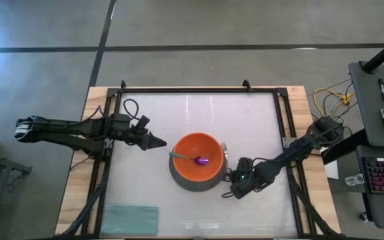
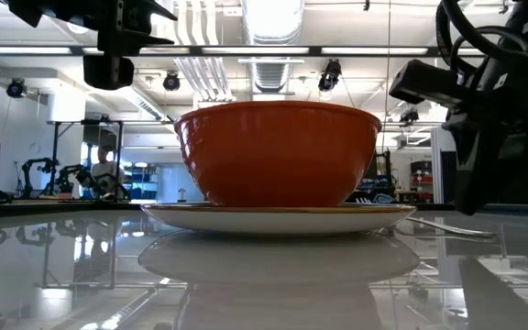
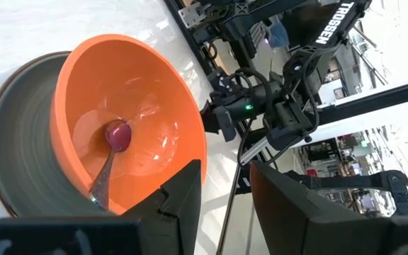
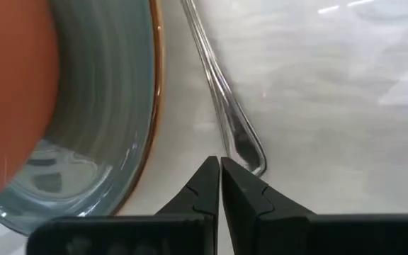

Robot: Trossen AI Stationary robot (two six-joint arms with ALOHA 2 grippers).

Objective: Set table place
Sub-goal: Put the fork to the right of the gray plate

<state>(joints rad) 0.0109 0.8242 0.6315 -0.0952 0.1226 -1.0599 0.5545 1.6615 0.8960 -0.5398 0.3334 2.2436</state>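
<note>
While the big white-topped table with wooden edges (image 1: 152, 120) lay under both arms, we saw the bright orange round bowl (image 1: 197, 159) sitting on the round grey-green glassy plate (image 1: 187, 183) near the middle. The spoon with a teal handle and purple head (image 1: 193, 159) rested inside the bowl, its head at the bottom. The thin silver metal fork (image 4: 222, 95) lay flat on the table, just beside the plate, on the right arm's side.

The left arm reached in high from the left edge, stretched out long. The left gripper (image 1: 157, 141) pointed at the bowl and stopped just beside its rim, with its fingers spread apart and nothing between them.

The right arm bent in from the right edge. The right gripper (image 4: 220, 185) sat low by the end of the fork's handle, its two tips pressed together, holding nothing.
</note>
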